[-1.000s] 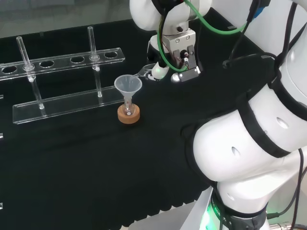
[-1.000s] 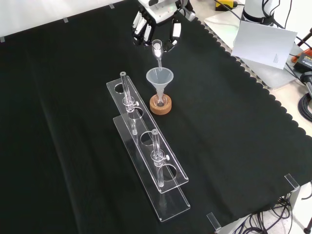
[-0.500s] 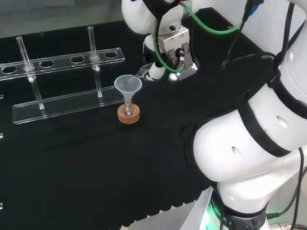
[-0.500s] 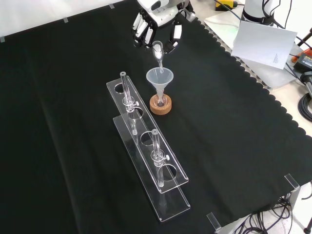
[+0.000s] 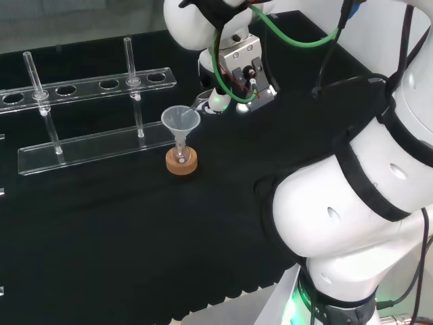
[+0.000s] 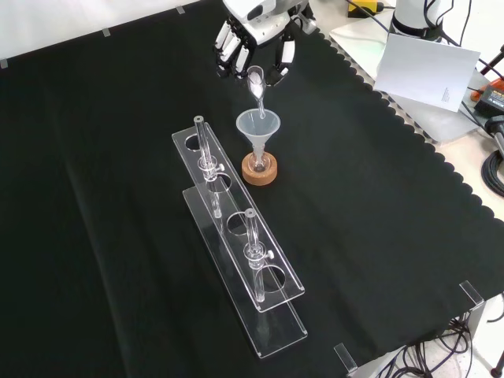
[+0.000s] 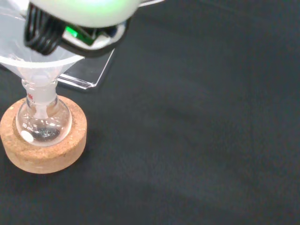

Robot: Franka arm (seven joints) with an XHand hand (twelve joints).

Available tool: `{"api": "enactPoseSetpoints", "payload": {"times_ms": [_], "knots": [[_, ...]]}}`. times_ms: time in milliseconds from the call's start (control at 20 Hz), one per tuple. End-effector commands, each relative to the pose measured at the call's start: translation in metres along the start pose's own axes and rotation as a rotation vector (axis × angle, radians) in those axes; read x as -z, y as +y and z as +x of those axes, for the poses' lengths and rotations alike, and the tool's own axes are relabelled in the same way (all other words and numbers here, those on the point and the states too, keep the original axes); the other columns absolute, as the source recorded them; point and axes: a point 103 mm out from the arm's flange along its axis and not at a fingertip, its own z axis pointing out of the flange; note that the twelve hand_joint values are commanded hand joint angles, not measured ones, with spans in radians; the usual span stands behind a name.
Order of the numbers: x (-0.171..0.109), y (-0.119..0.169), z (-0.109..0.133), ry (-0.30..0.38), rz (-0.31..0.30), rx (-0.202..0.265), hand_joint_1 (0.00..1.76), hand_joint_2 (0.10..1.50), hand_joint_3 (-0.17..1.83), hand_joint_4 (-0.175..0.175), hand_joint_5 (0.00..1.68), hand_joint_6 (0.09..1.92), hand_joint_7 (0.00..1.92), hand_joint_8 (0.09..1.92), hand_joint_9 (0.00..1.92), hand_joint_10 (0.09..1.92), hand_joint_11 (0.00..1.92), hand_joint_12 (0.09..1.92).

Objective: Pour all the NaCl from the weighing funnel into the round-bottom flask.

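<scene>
Black cloth bench, robot hand fingers curled around tilted weighing funnel, spout over plastic funnel in round-bottom flask

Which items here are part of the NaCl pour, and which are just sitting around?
In the job:
- robot hand, curled on the weighing funnel, tipped spout-down
- conical funnel in the flask's neck
- round-bottom flask
- cork ring under it

Lying about:
- clear rack with two glass tubes
- white sheet off the cloth
</scene>
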Motion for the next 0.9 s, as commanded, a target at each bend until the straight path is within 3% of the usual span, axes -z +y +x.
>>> {"api": "enactPoseSetpoints", "payload": {"times_ms": [50,900], "knots": [[0.0048,0.0019,0.0013,-0.042,0.018,0.01,1.15,0.6,0.66,0.175,1.42,0.4,0.57,0.67,0.93,0.39,0.77,1.09],[0.0101,0.004,0.0025,-0.14,0.036,0.027,1.15,0.6,0.66,0.175,1.42,0.4,0.57,0.67,0.93,0.38,0.77,1.09]]}}
